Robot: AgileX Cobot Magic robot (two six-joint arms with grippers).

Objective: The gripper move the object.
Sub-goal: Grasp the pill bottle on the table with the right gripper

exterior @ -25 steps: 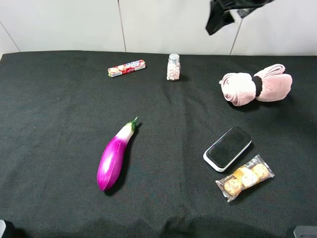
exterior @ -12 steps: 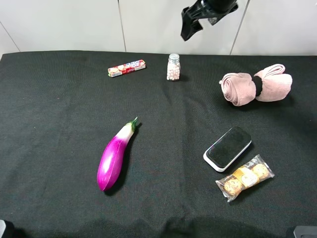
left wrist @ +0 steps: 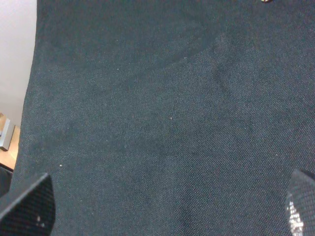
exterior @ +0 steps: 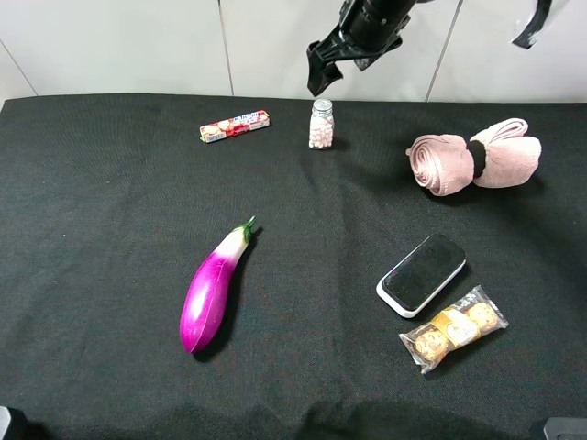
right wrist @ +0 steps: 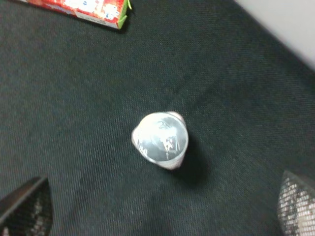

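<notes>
The right gripper (exterior: 318,81) has moved to the left and also lower (one second ago it was high at the right of the small pellet bottle (exterior: 321,125), half out of the high view), and now it hangs just above the bottle's cap. A black cable piece (exterior: 531,24) has newly appeared at the top right corner

candy roll (exterior: 236,126) | eggplant (exterior: 210,291) | pink cloth bundle (exterior: 445,163) | phone (exterior: 421,274) | cookie packet (exterior: 454,328)
</notes>
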